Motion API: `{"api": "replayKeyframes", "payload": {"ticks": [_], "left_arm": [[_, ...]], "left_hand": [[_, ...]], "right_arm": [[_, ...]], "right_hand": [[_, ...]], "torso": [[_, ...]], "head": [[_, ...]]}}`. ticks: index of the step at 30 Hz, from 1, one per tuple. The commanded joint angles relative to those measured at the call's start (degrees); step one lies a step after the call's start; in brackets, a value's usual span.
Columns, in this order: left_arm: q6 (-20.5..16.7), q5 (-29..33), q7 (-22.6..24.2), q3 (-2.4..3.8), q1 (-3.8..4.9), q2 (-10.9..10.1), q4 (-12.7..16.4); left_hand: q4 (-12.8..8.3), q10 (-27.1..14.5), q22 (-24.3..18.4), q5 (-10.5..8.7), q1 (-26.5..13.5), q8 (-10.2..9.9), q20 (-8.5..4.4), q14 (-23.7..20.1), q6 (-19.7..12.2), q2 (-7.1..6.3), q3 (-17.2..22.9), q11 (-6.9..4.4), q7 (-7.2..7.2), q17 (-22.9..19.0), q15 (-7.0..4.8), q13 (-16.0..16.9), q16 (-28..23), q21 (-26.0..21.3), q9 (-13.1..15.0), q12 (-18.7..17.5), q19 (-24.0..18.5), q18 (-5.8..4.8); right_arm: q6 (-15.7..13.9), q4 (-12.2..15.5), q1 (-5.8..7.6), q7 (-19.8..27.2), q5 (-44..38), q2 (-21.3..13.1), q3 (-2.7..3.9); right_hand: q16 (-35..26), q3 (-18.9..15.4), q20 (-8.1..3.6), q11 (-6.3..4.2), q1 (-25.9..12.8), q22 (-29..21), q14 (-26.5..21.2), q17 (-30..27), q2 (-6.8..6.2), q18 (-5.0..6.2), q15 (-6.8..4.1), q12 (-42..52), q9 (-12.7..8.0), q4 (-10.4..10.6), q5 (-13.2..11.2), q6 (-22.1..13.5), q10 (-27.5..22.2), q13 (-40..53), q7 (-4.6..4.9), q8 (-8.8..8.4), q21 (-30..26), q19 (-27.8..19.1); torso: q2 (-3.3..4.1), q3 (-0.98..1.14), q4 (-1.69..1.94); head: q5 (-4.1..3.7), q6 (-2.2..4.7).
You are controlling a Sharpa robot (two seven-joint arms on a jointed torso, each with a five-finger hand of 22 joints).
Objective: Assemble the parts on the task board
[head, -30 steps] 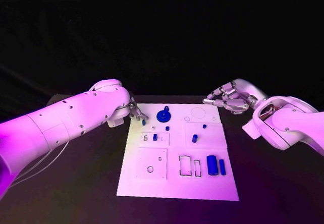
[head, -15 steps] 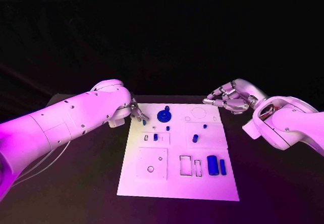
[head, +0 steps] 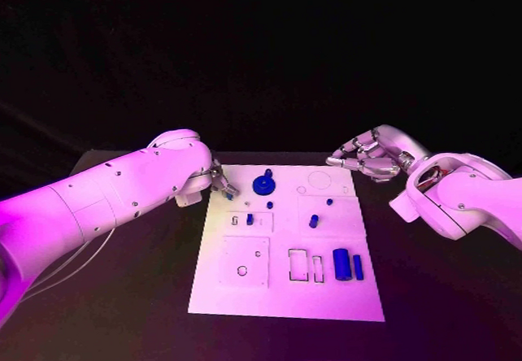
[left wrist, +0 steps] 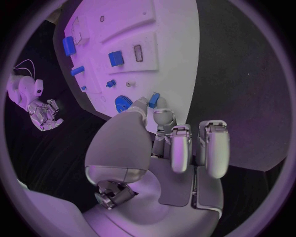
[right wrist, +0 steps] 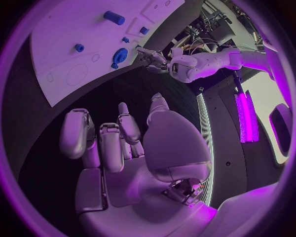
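Note:
The white task board [head: 285, 297] lies in the middle of the black table. My left hand [head: 218, 181] hovers at the board's far left edge and pinches a small blue part [left wrist: 153, 100] between thumb and a finger, just beside the blue gear [head: 264, 184] standing on the board. My right hand [head: 366, 163] hangs off the board's far right corner, above the table, its fingers curled in with nothing in them. Small blue pegs [head: 314, 222] stand mid-board.
Two blue cylinders are near the board's front right, beside rectangular slots [head: 299, 266]. A square panel with a round hole [head: 242, 272] sits front left. Bare black table [head: 115, 310] flanks the board on both sides.

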Motion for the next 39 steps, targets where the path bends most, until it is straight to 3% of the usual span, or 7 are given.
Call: {"api": "replayKeyframes", "payload": {"ticks": [1, 10, 14, 16, 23, 35, 39], "left_arm": [[-0.3, 0.7, 0.5, 0.02, -0.01, 0.1, 0.1], [-1.3, 2.2, 0.9, 0.02, -0.03, -0.1, 0.3], [-2.3, 3.8, 1.3, 0.03, -0.03, -0.4, 0.6], [-2.8, 4.6, 1.5, 0.03, -0.03, -0.6, 0.7], [-5.6, 8.9, 2.1, 0.04, -0.02, -2.7, 3.4], [-9.9, 12.9, 2.2, 0.02, -0.04, -8.9, 13.1], [-10.6, 13.0, 2.3, -0.02, -0.54, -10.5, 16.1]], "left_hand": [[-0.1, 0.0, 13.4, 0.06, 0.9, -0.4, 0.36, 6.0, 0.4, 0.24, 0.2, 0.00, 0.14, 15.1, 0.29, -0.1, 0.1, -0.2, -0.2, 0.2, 4.6, -0.38], [-0.6, -0.3, 13.2, 0.23, 4.6, -0.6, 0.30, 6.0, 0.2, 2.02, 1.9, -0.16, -0.02, 15.1, 0.12, -0.6, 0.1, -0.3, -0.9, 0.0, 4.5, -0.33], [-1.9, -0.8, 13.0, 0.49, 9.3, -0.7, 0.18, 6.0, -0.3, 3.55, 6.1, -0.34, -0.10, 15.1, -0.11, -1.2, 0.1, -0.4, -1.2, -0.4, 4.3, -0.27], [-2.6, -0.9, 12.9, 0.51, 11.3, -0.6, 0.12, 6.0, -0.7, 3.64, 9.4, -0.23, 0.13, 15.1, -0.08, -1.5, 0.1, -0.5, -1.2, -0.7, 4.3, -0.25], [-2.7, -0.5, 12.9, 0.37, 10.7, 1.3, 0.33, 6.0, -1.3, -0.15, 21.1, -0.08, 0.30, 15.1, 0.42, -2.3, 0.1, -0.6, -0.5, -0.6, 4.2, -0.23], [-3.4, 0.1, 12.9, 0.25, 8.5, 2.9, 0.28, 6.0, -1.4, -2.34, 25.7, -0.13, 0.14, 15.1, 0.24, -1.8, 0.1, -0.5, 0.1, 0.3, 4.3, -0.24], [-3.6, 0.1, 12.9, 0.25, 8.4, 3.0, 0.27, 6.0, -1.4, -2.62, 26.1, -0.15, 0.11, 15.1, 0.22, -1.7, 0.1, -0.5, 0.1, 0.4, 4.3, -0.24]], "right_arm": [[0.8, 0.0, -0.04, 0.2, -0.4, 0.0, 0.00], [0.9, -0.1, -0.05, 0.1, -0.4, 0.0, 0.00], [1.0, -0.2, -0.10, 0.0, -0.4, 0.0, -0.01], [1.1, -0.2, -0.12, 0.0, -0.4, 0.0, -0.01], [1.2, -0.3, -0.18, -0.2, -0.4, 0.0, -0.01], [1.5, -0.5, -0.32, -0.5, -0.4, -0.1, -0.06], [1.5, -0.5, -0.41, -0.6, -0.4, -0.1, -0.07]], "right_hand": [[-0.2, 0.1, -0.09, -0.22, 0.0, 1.7, 3.4, 4.2, 0.35, 0.76, -0.46, 0.2, 0.1, -0.1, 0.4, -0.4, 0.2, 0.0, -0.02, 0.38, -0.2, 0.3], [-0.2, 0.1, -0.09, -0.23, 0.1, 1.8, 3.4, 4.2, 0.43, 0.75, -0.46, 0.3, 0.1, -0.1, 0.4, -0.3, 0.2, 0.1, -0.03, 0.39, -0.2, 0.3], [-0.2, 0.1, -0.10, -0.23, 0.1, 1.7, 3.4, 4.2, 0.49, 0.76, -0.47, 0.3, 0.1, -0.1, 0.5, -0.3, 0.2, 0.1, -0.03, 0.40, -0.3, 0.3], [-0.2, 0.1, -0.10, -0.23, 0.1, 1.7, 3.4, 4.2, 0.49, 0.76, -0.47, 0.3, 0.1, -0.1, 0.5, -0.3, 0.2, 0.1, -0.03, 0.40, -0.3, 0.3], [-0.2, 0.1, -0.10, -0.23, 0.1, 1.7, 3.4, 4.2, 0.49, 0.76, -0.47, 0.3, 0.1, -0.1, 0.5, -0.3, 0.2, 0.1, -0.03, 0.40, -0.3, 0.3], [-0.2, 0.1, -0.10, -0.24, 0.2, 1.8, 3.4, 4.2, 0.55, 0.75, -0.47, 0.3, 0.1, -0.1, 0.6, -0.3, 0.3, 0.2, -0.04, 0.42, -0.2, 0.3], [-0.2, 0.1, -0.10, -0.25, 0.2, 1.7, 3.4, 4.2, 0.59, 0.76, -0.48, 0.4, 0.1, -0.1, 0.7, -0.3, 0.3, 0.2, -0.05, 0.43, -0.3, 0.3]], "torso": [[-0.04, 0.04, -0.02], [-0.01, 0.07, 0.00], [0.01, 0.03, 0.02], [0.02, 0.04, 0.02], [-0.17, 0.04, 0.07], [-0.50, -0.06, 0.37], [-0.54, -0.06, 0.44]], "head": [[0.07, -0.06], [0.02, -0.12], [0.01, -0.19], [0.01, -0.19], [0.11, -0.45], [0.35, -0.70], [0.47, -0.88]]}}
